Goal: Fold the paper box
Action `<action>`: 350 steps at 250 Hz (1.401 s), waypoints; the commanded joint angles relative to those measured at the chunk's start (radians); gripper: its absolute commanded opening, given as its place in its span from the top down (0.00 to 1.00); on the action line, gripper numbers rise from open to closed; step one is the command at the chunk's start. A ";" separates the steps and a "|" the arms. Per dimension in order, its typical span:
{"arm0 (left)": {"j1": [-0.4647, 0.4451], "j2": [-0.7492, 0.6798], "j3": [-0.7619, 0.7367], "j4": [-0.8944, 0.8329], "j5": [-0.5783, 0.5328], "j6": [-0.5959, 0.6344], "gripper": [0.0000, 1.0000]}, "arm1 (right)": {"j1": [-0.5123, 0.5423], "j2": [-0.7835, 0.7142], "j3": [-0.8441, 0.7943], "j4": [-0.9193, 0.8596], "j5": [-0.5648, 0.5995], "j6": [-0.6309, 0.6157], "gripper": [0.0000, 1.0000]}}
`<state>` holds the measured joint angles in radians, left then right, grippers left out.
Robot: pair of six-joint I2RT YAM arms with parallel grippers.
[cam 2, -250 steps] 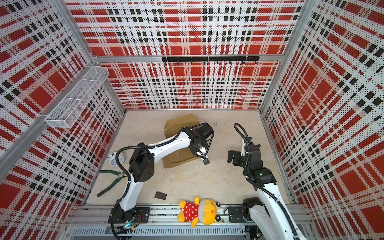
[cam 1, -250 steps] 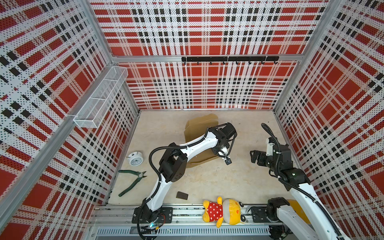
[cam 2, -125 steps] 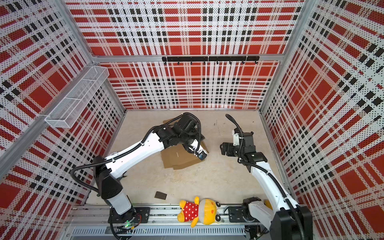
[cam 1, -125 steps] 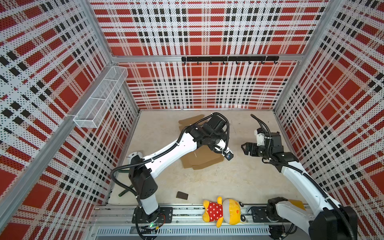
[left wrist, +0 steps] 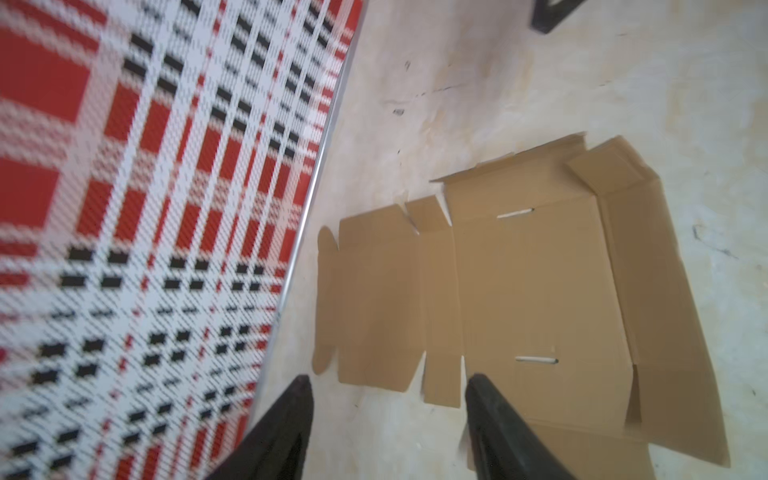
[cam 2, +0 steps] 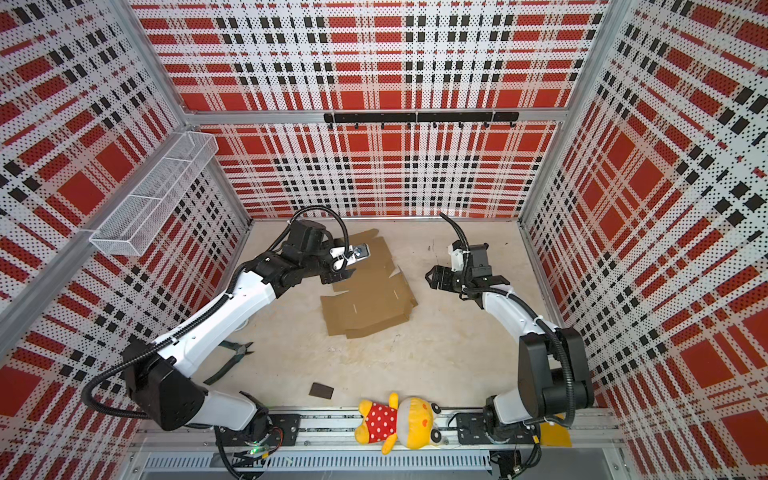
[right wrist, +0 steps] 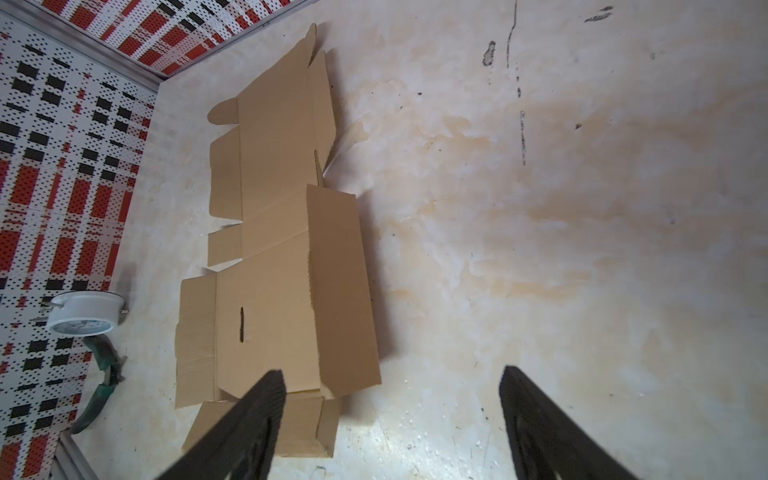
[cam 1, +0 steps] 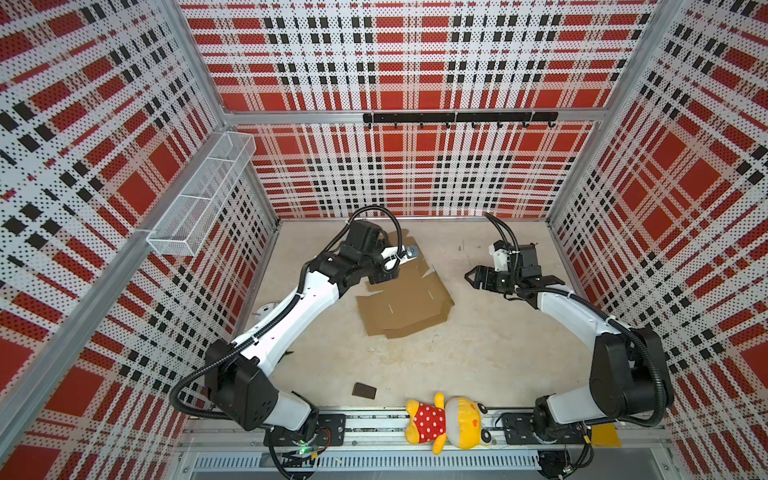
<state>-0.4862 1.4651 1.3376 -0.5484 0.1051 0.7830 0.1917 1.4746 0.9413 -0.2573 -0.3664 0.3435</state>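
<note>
Tabletop bearing flat paper box; left gripper hovering over its left edge, right gripper facing it from right, both gaping empty.

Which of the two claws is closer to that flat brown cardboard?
Left. The left gripper is at the paper box's left edge, jaws open. The right gripper is off to its right, with bare table between them.

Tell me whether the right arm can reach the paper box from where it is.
Probably yes. The right gripper is open and faces the paper box with only bare table between them; the left gripper is at the box's opposite side, out of its path.
</note>
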 commanded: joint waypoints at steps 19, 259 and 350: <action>0.175 0.095 -0.004 0.194 0.109 -0.610 0.28 | 0.042 -0.019 -0.007 0.060 -0.013 0.029 0.17; 0.419 0.838 0.482 0.024 0.327 -1.062 0.20 | 0.354 -0.142 -0.355 0.258 0.154 0.330 0.22; 0.432 0.854 0.388 0.137 0.433 -1.186 0.24 | 0.369 -0.087 -0.430 0.410 0.162 0.427 0.25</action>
<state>-0.0643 2.2978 1.7580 -0.4694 0.4808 -0.3286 0.5518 1.3560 0.5385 0.0277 -0.2234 0.7105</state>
